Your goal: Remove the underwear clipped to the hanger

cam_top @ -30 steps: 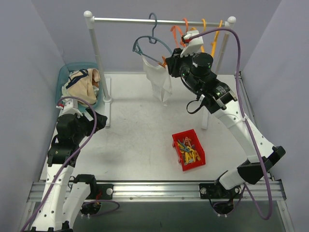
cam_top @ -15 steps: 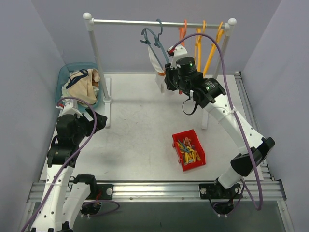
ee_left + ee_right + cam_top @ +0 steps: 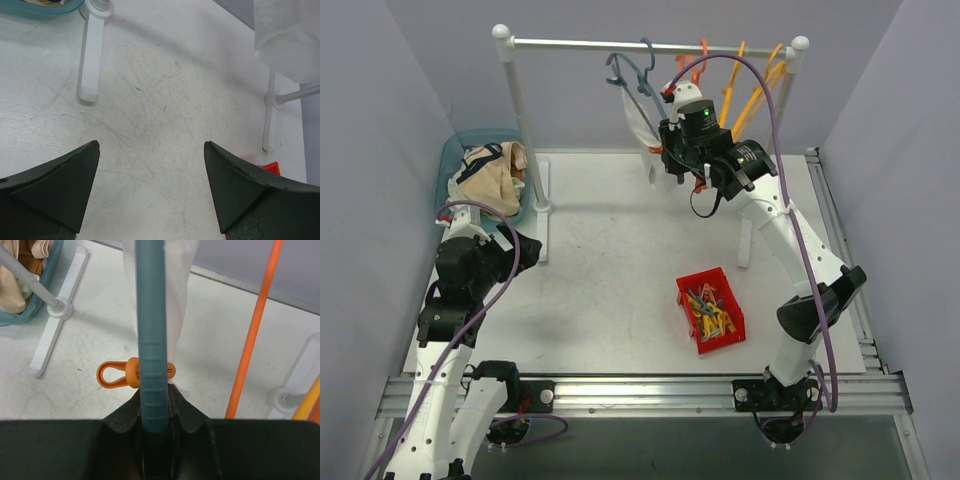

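A blue-grey hanger (image 3: 632, 82) hangs by its hook from the rail (image 3: 580, 44). White underwear (image 3: 639, 122) hangs from it, held by an orange clip (image 3: 117, 375). My right gripper (image 3: 664, 150) is shut on the hanger's bar (image 3: 151, 315), just below the clip, with the white fabric (image 3: 179, 295) behind the bar. Cream underwear with dark trim (image 3: 480, 160) lies in the teal basket (image 3: 448, 158). My left gripper (image 3: 523, 246) is open and empty over the table near the rack's left foot (image 3: 92, 55). The left wrist view shows the white fabric (image 3: 287, 35) at top right.
Orange and yellow hangers (image 3: 735, 75) hang on the rail's right part. A red bin (image 3: 710, 310) with several clips stands mid-table. The rack's left post (image 3: 523, 120) and right post (image 3: 790, 80) stand at the back. Peach-tan cloth (image 3: 500, 188) lies in the basket.
My right arm has moved down with the blue hanger in its grip. The hanger and white underwear swung with it. The left arm has not moved.
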